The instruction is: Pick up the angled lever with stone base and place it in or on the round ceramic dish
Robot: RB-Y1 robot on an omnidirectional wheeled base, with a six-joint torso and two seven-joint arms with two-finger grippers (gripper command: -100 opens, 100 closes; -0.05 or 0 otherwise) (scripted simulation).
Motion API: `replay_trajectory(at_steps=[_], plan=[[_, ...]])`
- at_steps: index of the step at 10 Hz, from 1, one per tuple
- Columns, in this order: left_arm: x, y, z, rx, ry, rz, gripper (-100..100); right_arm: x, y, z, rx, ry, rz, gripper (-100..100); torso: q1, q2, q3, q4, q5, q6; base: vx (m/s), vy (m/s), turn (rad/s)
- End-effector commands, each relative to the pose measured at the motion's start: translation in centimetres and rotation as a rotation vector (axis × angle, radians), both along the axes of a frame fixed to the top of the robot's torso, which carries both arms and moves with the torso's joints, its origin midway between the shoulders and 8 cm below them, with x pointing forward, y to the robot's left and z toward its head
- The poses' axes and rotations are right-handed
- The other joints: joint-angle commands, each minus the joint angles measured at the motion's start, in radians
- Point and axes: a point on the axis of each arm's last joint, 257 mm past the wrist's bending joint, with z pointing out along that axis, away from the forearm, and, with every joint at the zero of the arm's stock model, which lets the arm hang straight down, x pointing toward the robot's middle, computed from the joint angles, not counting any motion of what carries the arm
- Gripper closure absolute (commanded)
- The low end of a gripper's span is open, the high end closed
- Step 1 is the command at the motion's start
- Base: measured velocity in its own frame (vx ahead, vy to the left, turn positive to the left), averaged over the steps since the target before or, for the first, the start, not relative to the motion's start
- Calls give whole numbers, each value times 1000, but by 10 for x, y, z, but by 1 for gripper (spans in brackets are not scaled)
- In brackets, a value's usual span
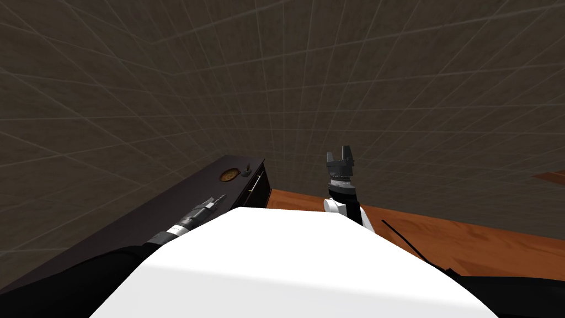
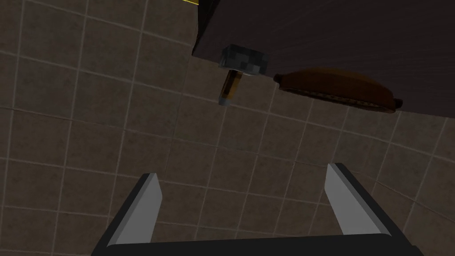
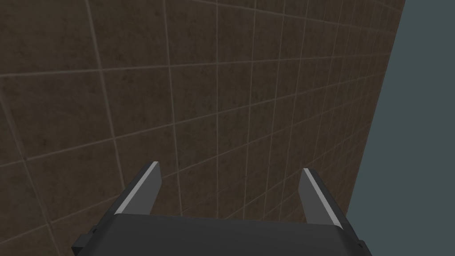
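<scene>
L. end effector (image 2: 242,170): fingers (image 2: 143,208) apart, nothing betw. them. It points toward the lever but is well short of it. In head view the L. arm lies low over the table top.
R. end effector (image 3: 229,169): fingers apart, empty. Head view shows it raised, tips up, off to the right of the table and above the floor.
Lever (image 2: 235,73): grey stone-like block base w. a brownish shaft ending in a grey tip. The shaft leans away from the base at an angle. It stands on the table at the far corner, untouched by either end effector.
Dish (image 2: 340,89): round, shallow, brown, w. a patterned rim. It sits on the table just beside the lever's base, w. a narrow gap betw. them. It holds nothing.
Table (image 1: 182,193): dark, long, running along the wall on the robot's left. Its long side face carries a pale bar handle.
Floor (image 1: 469,243): orange-brown wood, right of the table.
Wall (image 1: 331,83): dark brown tiles w. pale grout lines, behind the table.
</scene>
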Motion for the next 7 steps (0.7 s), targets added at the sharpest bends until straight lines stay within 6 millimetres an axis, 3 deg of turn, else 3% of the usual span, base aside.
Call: replay_trajectory(at_steps=[1, 4, 7], plan=[[-14, 8, -7, 66, 61, -23, -100, 0, 0, 0, 0, 0, 0, 0, 0, 0, 0, 0, 0, 0, 151, -12, -78], [-28, 18, -13, 134, 130, -53, -100, 0, 0, 0, 0, 0, 0, 0, 1, 2, 1, 0, 0, 0, 106, 6, -36], [-41, 28, -21, 213, 207, -101, -100, 0, 0, 0, 0, 0, 0, 0, 1, -4, -3, -1, 0, 0, 184, 4, -61]])
